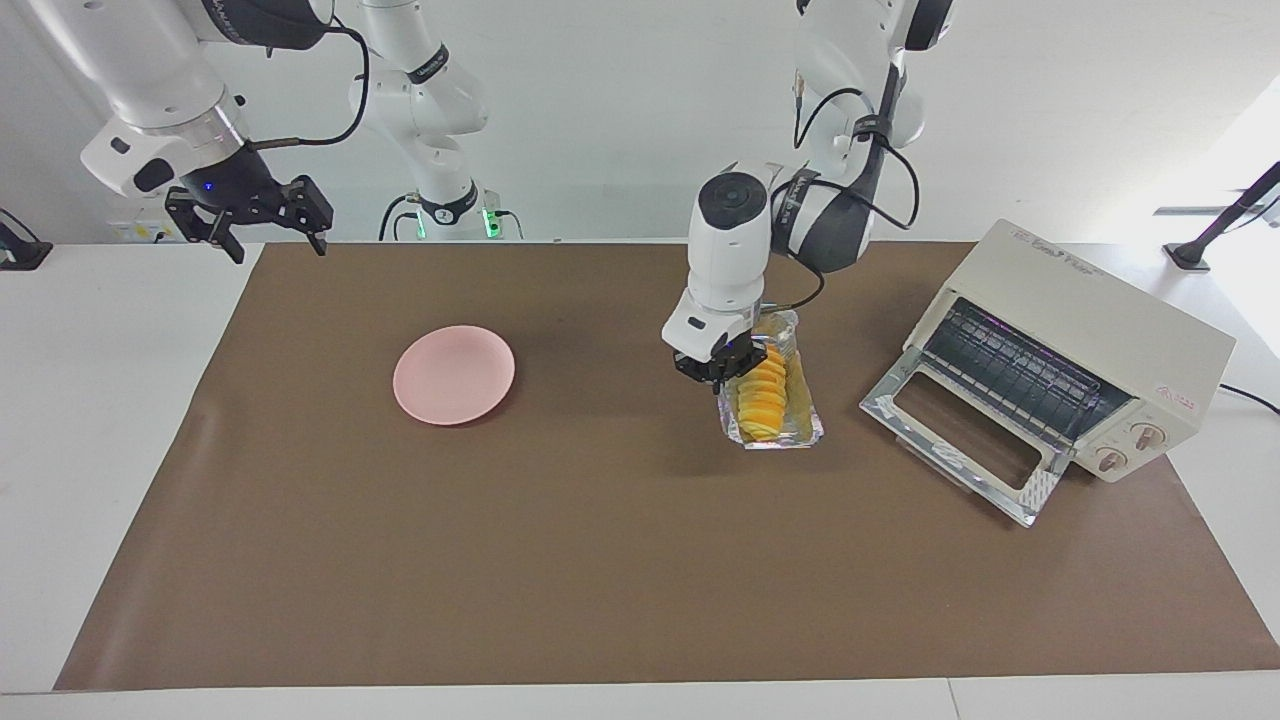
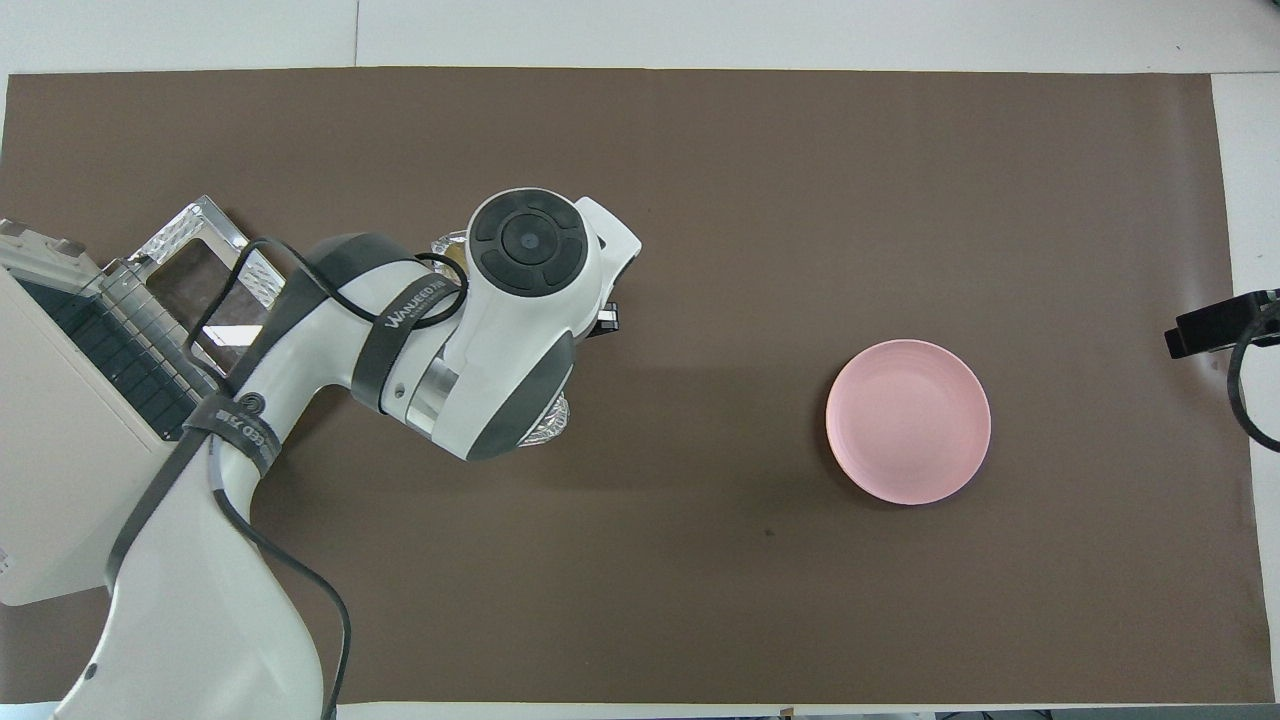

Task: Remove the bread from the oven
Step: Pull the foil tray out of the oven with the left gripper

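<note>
Facing view: bread (image 1: 762, 392) sits in a crinkled foil tray (image 1: 800, 425) held in the air above the brown mat (image 1: 600, 560), centre-right of frame, out of the oven (image 1: 1075, 350) and beside its dropped door (image 1: 960, 440). Tray is between oven and pink plate (image 1: 454, 374), much closer to the oven. Loaf is golden-yellow w/ ridges, running lengthwise in the tray.

Left hand (image 1: 716, 372) is up at the tray's left long edge, right beside the loaf, wrist pointing straight down. Cannot tell if its fingers are closed on the bread or not; the dark finger block hides the contact. In the overhead view the left arm's wrist covers nearly all of it; only bits of foil tray (image 2: 548, 425) peek out below the wrist, centre-left of frame.

Oven: cream-white, at right of the facing frame, door folded flat onto the tabletop, wire rack (image 1: 1015, 372) visible inside, two knobs at the lower right corner of its front. Overhead, oven (image 2: 70, 470) is at the left edge.

Right hand (image 1: 250, 215) hangs in the air at upper left of the facing frame, over the mat's corner edge, fingers spread wide, holding nothing. That arm waits. Overhead, just its dark tip (image 2: 1220, 325) shows at the right edge.

Pink plate (image 2: 908, 421) sits bare, centre-right overhead.
</note>
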You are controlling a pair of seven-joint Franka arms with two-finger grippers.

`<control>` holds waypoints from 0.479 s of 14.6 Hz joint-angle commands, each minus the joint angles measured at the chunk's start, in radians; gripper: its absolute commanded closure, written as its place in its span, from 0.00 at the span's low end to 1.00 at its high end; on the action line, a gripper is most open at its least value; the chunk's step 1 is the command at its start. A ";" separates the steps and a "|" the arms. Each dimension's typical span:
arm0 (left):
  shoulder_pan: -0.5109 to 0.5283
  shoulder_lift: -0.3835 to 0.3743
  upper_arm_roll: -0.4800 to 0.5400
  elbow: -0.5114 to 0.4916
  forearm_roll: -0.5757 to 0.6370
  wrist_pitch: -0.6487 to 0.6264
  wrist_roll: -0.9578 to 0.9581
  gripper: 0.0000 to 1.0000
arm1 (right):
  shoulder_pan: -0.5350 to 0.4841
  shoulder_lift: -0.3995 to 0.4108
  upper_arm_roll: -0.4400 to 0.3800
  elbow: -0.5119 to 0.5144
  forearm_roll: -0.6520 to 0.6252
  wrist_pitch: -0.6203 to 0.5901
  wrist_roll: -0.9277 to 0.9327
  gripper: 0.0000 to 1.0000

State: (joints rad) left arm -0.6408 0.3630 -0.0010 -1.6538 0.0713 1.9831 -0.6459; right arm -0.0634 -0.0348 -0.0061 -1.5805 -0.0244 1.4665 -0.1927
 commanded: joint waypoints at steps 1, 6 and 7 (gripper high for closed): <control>-0.039 0.052 0.016 -0.007 -0.019 0.078 -0.055 1.00 | -0.013 -0.023 0.008 -0.023 0.001 -0.009 -0.002 0.00; -0.037 0.093 0.016 -0.006 -0.033 0.145 -0.143 1.00 | -0.012 -0.023 0.008 -0.023 0.003 -0.009 -0.002 0.00; -0.033 0.093 0.016 -0.003 -0.039 0.141 -0.138 1.00 | -0.015 -0.023 0.008 -0.023 0.003 -0.009 -0.001 0.00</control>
State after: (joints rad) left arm -0.6737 0.4665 0.0059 -1.6562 0.0536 2.1159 -0.7782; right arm -0.0634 -0.0348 -0.0066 -1.5805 -0.0244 1.4665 -0.1927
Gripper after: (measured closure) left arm 0.987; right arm 0.000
